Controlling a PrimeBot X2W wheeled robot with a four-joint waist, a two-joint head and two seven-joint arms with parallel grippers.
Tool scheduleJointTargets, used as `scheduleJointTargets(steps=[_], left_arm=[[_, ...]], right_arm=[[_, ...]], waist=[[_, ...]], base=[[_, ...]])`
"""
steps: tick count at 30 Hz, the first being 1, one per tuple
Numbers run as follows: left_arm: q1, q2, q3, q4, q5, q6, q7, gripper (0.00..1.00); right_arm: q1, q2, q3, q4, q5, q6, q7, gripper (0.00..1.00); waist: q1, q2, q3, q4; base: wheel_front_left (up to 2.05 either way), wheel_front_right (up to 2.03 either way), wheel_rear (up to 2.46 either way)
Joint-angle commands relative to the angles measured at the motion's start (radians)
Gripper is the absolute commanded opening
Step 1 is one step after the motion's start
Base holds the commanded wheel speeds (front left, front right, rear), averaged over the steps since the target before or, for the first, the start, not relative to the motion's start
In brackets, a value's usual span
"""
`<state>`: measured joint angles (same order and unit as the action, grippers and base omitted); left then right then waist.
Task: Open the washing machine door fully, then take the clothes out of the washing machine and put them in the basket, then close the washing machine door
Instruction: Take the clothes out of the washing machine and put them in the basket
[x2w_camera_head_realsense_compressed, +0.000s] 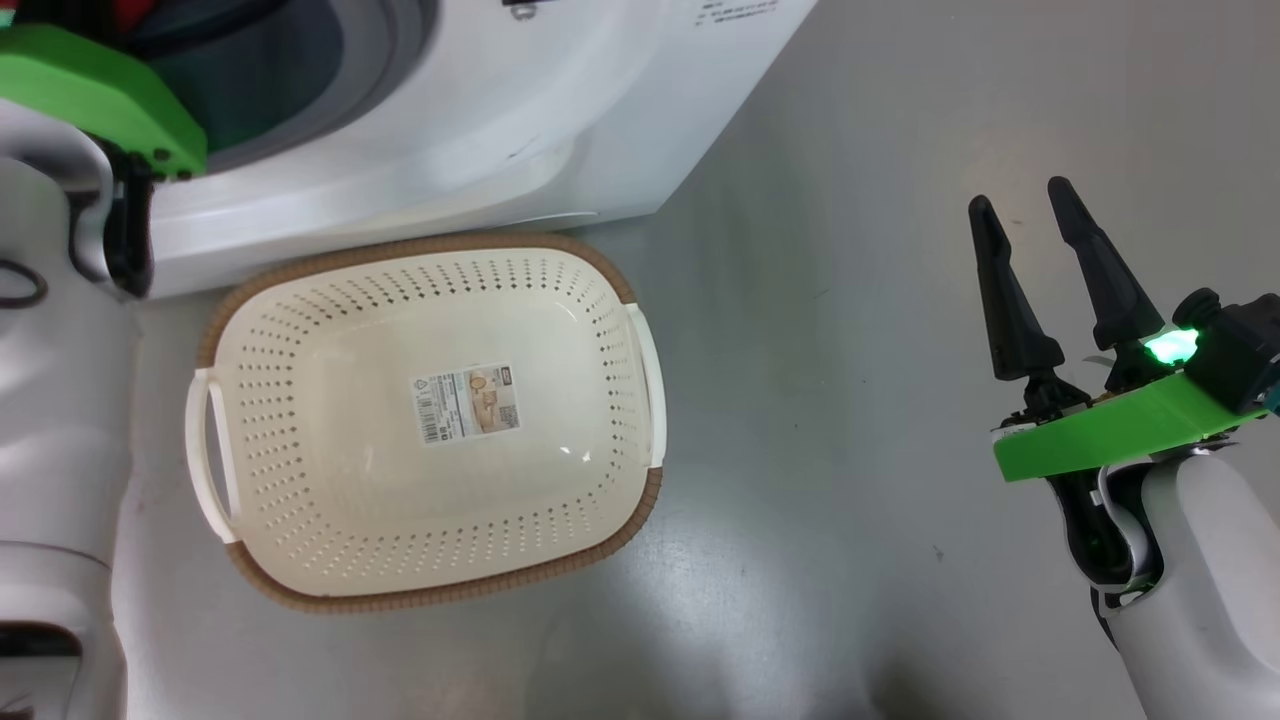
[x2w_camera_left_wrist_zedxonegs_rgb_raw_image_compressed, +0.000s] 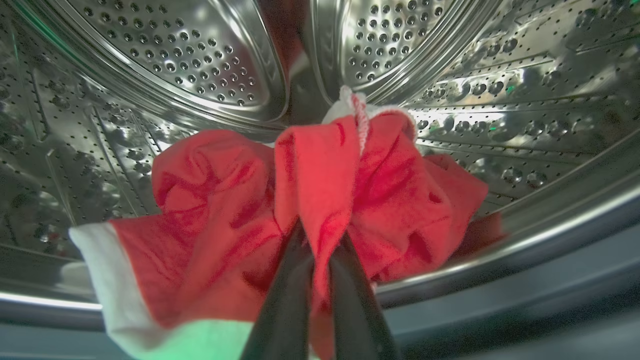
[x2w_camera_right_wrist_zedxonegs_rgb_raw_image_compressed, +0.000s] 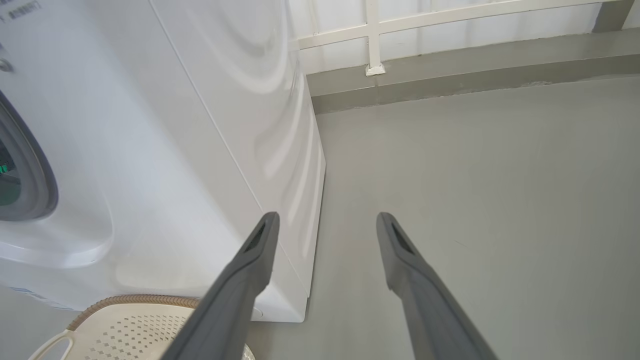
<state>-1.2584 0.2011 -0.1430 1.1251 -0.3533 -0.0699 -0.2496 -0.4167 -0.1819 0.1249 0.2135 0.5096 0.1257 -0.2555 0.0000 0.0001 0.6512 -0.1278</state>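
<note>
Inside the perforated steel drum (x2w_camera_left_wrist_zedxonegs_rgb_raw_image_compressed: 210, 60) of the washing machine (x2w_camera_head_realsense_compressed: 480, 110), my left gripper (x2w_camera_left_wrist_zedxonegs_rgb_raw_image_compressed: 320, 235) is shut on a fold of the red clothes (x2w_camera_left_wrist_zedxonegs_rgb_raw_image_compressed: 220, 210), whose white trim band (x2w_camera_left_wrist_zedxonegs_rgb_raw_image_compressed: 107, 280) hangs at the lower left. In the head view the left arm reaches into the machine's opening (x2w_camera_head_realsense_compressed: 250, 70), its fingers hidden. The cream basket (x2w_camera_head_realsense_compressed: 430, 420) with brown rim sits empty on the floor before the machine. My right gripper (x2w_camera_head_realsense_compressed: 1020, 215) hangs open over bare floor to the basket's right, holding nothing. The washing machine door is out of view.
Grey floor (x2w_camera_head_realsense_compressed: 850, 300) spreads to the right of the machine and basket. In the right wrist view, a white rail and wall base (x2w_camera_right_wrist_zedxonegs_rgb_raw_image_compressed: 375, 45) run behind the machine's side panel (x2w_camera_right_wrist_zedxonegs_rgb_raw_image_compressed: 240, 100). The basket's corner (x2w_camera_right_wrist_zedxonegs_rgb_raw_image_compressed: 125, 325) shows below my right fingers.
</note>
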Motion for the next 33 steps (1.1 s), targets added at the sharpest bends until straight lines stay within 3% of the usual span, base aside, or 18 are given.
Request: scheduleJointTargets(steps=[1,14,33], left_arm=[[0.009,0.045,0.014,-0.037,0.008,0.008,-0.011,0.00],[0.255,-0.007,0.128,-0.440,0.026,0.025,-0.012,0.00],[0.616,-0.093,0.193,-0.811,0.074,0.003,-0.012,0.00]], right_arm=[[0.002,-0.010,0.020,-0.017,0.010,0.005,-0.006,1.00],[-0.003,-0.020,0.017,-0.006,0.008,0.005,-0.006,1.00],[0.051,-0.016,0.035,0.041,0.008,0.005,-0.006,1.00]], waist=[[0.0000,-0.0001,-0.002,0.005],[0.0000,-0.0001,-0.056,0.069],[0.0000,-0.0001,-0.253,0.124]], base=[[0.00,0.00,0.00],[0.00,0.00,0.00],[0.00,0.00,0.00]])
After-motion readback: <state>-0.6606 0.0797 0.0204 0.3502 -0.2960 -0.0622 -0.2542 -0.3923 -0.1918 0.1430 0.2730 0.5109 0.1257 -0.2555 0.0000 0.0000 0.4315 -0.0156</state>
